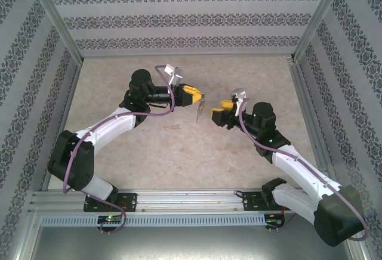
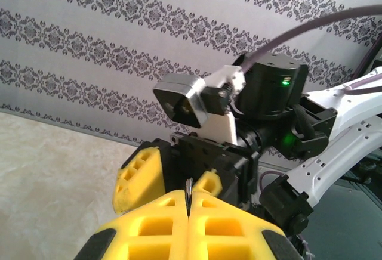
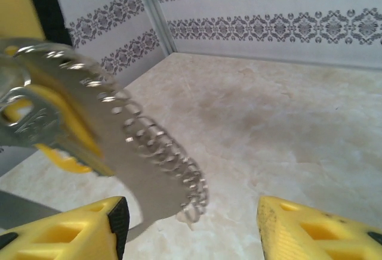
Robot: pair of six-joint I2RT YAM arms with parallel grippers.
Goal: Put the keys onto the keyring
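- Top view: the left end effector (image 1: 196, 95) is clenched on the keyring (image 1: 199, 111), which dangles above the tabletop (image 1: 179, 158). The right end effector (image 1: 218, 110) is released, at its 3 o'clock.
- Left wrist: the thin ring edge is pinched.
- Right wrist: the ring looks stiff, light and slippery, with a floppy chain fringe (image 3: 170, 155). A blurred key (image 3: 30, 126) seems to sit at 9 o'clock. I'd grip the rim.

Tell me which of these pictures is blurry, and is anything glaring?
Right wrist view: the keyring up close is smeared and soft, its chain links glinting, while the table behind is sharper. Left wrist view: the yellow left fingers are soft; the wallpaper is crisp. Top external view: even light, faint shadows, no glare.
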